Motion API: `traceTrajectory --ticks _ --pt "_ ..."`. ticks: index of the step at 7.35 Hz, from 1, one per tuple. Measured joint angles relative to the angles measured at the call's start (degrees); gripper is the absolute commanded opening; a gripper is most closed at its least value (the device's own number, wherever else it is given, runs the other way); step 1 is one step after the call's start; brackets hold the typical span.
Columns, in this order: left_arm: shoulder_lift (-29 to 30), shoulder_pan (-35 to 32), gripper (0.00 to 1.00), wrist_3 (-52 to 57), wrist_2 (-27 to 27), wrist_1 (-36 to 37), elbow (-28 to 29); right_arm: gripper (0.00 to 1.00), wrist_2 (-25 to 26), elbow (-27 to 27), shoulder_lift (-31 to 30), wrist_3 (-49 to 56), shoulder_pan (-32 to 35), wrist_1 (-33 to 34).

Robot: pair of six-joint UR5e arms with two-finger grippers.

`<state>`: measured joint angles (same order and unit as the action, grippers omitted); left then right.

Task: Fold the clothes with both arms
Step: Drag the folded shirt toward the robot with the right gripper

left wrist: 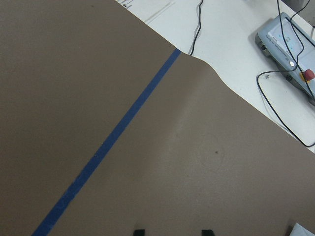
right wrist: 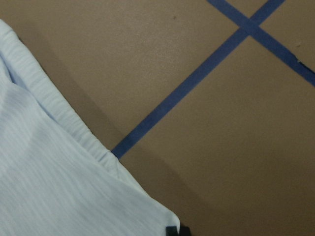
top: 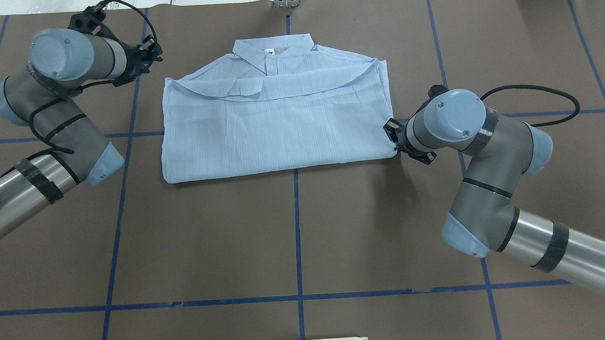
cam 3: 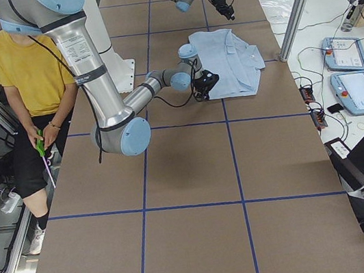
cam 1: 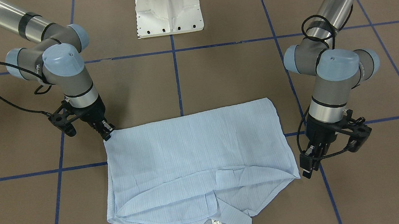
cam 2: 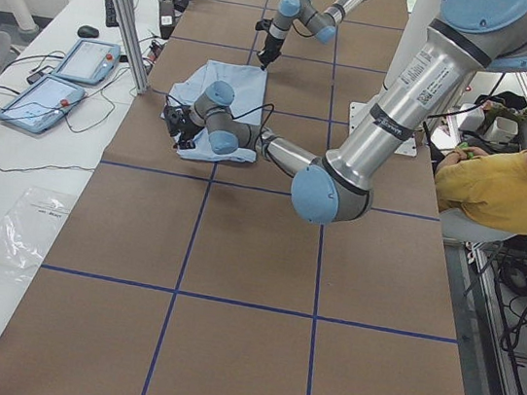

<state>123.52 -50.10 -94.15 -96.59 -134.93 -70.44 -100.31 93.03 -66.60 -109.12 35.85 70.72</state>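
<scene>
- The shirt (top: 279, 119) is laid folded on the table (top: 295, 232), at 12 o'clock of its centre in the overhead view, collar (top: 270, 46) farthest out.
- The right gripper (cam 1: 107, 132) is seen pinched nearly closed on the shirt's 4 o'clock corner.
- The left gripper (cam 1: 308, 165) is held spread and empty — just off the 10 o'clock shoulder.

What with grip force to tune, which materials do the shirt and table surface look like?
The shirt: thin matte woven cloth, perhaps cotton; fine stripes, soft creases. The table surface: matte brown sheet, probably paper; its edge ripples in the left wrist view.
</scene>
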Motion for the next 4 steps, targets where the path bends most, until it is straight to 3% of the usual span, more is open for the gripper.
traceTrajectory --ticks 2,4 --pt "-0.01 0.0 0.49 -0.06 0.0 -0.06 -0.03 0.0 -1.93 6.27 -3.95 -0.68 -0.18 0.39" --pt "0.03 0.0 0.49 -0.05 -0.02 -0.13 -0.07 0.0 -3.64 20.85 -15.07 -5.3 -5.59 0.71"
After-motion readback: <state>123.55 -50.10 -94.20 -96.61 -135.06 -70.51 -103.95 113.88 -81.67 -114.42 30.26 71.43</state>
